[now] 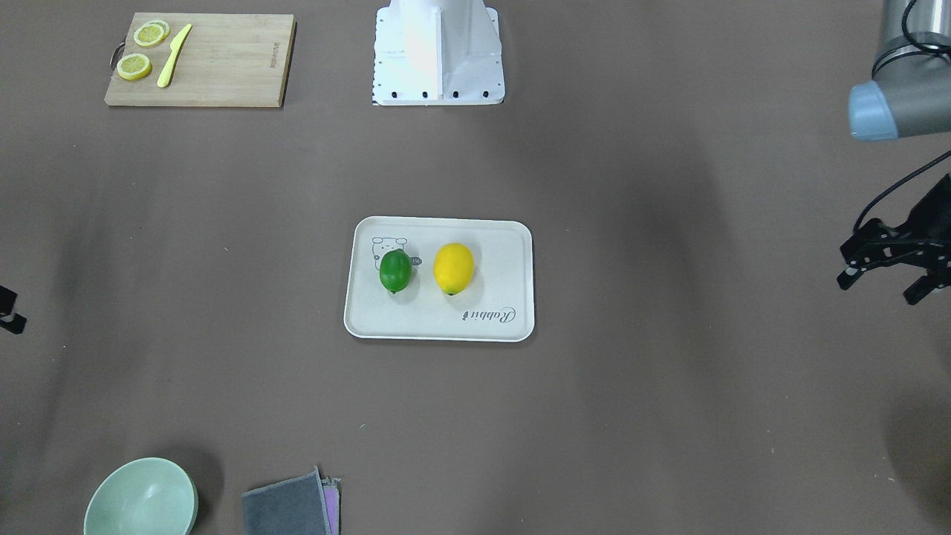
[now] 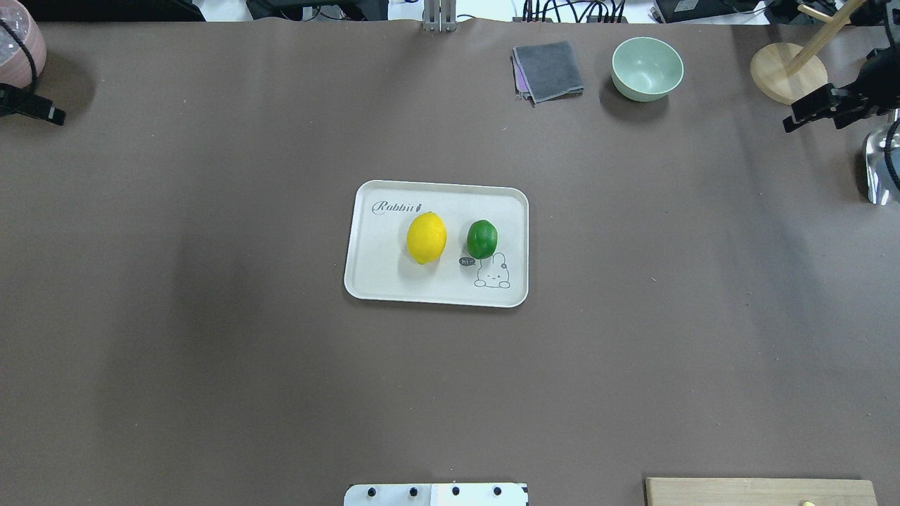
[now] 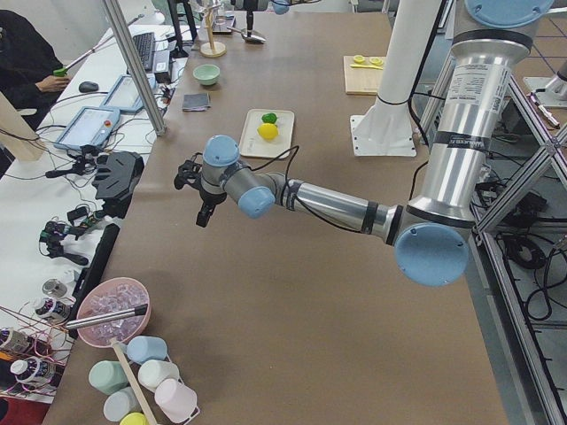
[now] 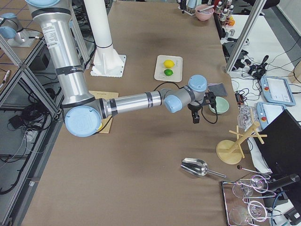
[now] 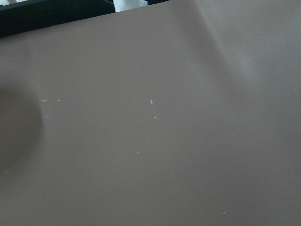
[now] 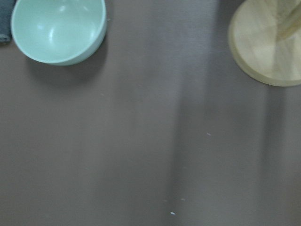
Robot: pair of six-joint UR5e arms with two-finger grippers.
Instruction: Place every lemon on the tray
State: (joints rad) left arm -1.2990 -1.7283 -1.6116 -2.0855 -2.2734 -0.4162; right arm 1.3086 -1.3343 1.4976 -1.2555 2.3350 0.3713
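Note:
The yellow lemon [image 2: 426,237] and the green lemon [image 2: 481,239] lie side by side on the off-white tray [image 2: 380,281] at the table's middle. They also show in the front view, the yellow lemon [image 1: 453,268] and the green lemon [image 1: 394,270] on the tray [image 1: 505,327]. My left gripper [image 1: 884,286] is open and empty, far out at the table's left end. My right gripper [image 2: 815,119] looks open and empty at the far right, near the wooden stand. Neither gripper is near the tray.
A wooden cutting board [image 1: 223,59] with lemon slices and a yellow knife lies near the robot base [image 1: 438,52]. A pale green bowl [image 2: 647,68], a grey cloth [image 2: 548,70], a wooden stand [image 2: 787,70] and a metal scoop [image 2: 879,169] are at the far right.

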